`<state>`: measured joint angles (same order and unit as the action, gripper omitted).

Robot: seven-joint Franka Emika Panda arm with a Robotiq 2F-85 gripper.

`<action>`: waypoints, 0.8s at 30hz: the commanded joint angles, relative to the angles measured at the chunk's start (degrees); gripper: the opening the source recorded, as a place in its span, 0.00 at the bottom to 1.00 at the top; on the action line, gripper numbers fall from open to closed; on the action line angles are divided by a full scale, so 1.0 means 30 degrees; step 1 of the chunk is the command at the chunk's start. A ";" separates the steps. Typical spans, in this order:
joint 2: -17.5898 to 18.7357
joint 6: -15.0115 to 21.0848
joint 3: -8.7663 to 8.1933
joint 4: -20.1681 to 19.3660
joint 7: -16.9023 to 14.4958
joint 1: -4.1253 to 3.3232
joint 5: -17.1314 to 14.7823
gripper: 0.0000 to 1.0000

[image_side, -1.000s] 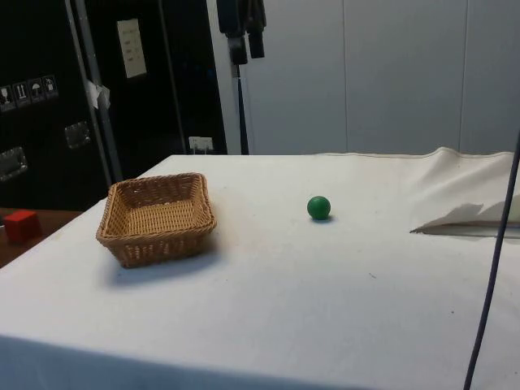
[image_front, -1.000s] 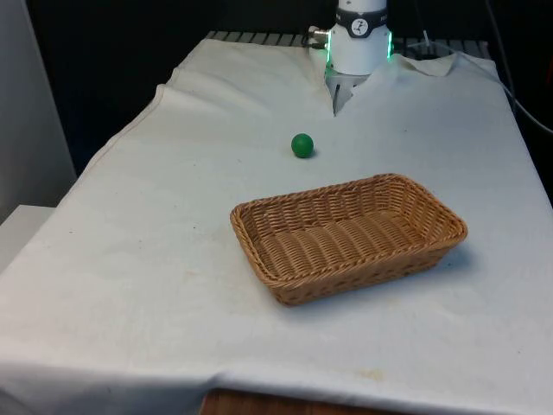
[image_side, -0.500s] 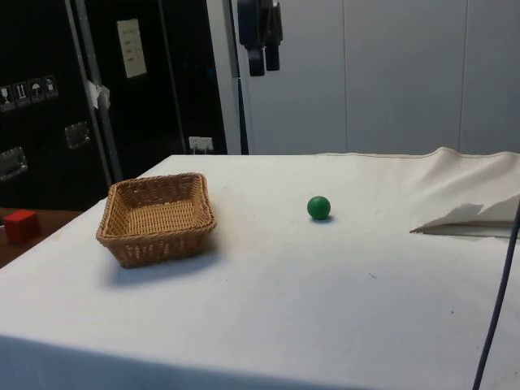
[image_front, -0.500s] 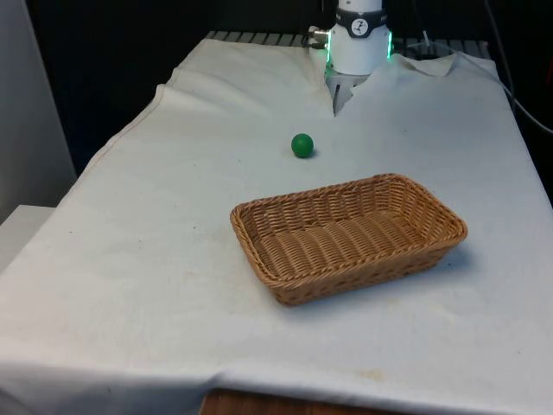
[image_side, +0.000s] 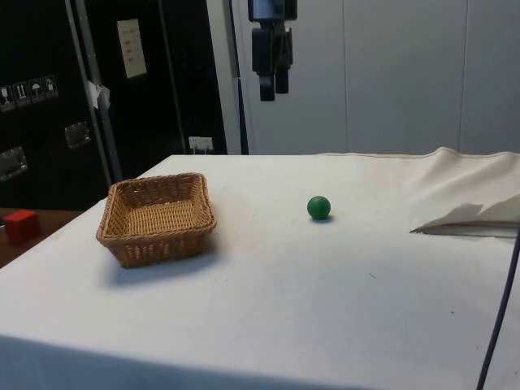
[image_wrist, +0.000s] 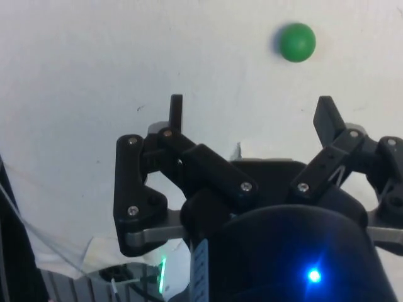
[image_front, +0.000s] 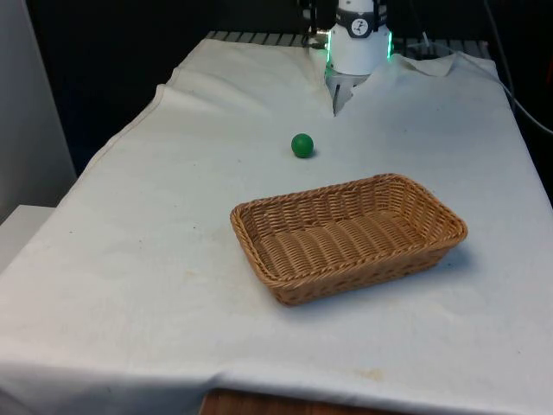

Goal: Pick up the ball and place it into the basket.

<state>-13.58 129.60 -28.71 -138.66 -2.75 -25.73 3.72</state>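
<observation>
Hand: the black two-finger hand (image_side: 272, 85) hangs high above the white-clothed surface (image_side: 341, 268), fingers spread wide apart in the wrist view (image_wrist: 250, 119) and grasping nothing.
Ball: the small round green ball (image_front: 301, 145) rests on the cloth well below the hand and a little off its centreline; in the side view (image_side: 318, 208) it lies off to one side of the hand.
Basket: the shallow rectangular woven wicker basket (image_front: 346, 238) stands well apart from the ball and holds nothing, so the task is barely begun.
Step in hand: the approach to the ball, by my reading.
Doing it well: bring the hand squarely over the ball first, then descend with one finger on each side of it.
Depth: go low enough for the fingertips (image_wrist: 327, 116) to close at the ball's widest part.
Risk: a glancing touch will likely send the ball rolling across the cloth.
</observation>
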 commanded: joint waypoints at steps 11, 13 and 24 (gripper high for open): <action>0.0917 0.2158 -0.0229 -0.1031 0.0076 0.0038 0.0095 1.00; 0.1031 0.2273 -0.0267 -0.1089 0.0038 0.0038 0.0057 1.00; 0.1986 0.3762 -0.0802 -0.1814 -0.0649 -0.0019 -0.0497 1.00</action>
<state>-7.56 139.92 -30.83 -143.53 -3.78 -25.73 3.21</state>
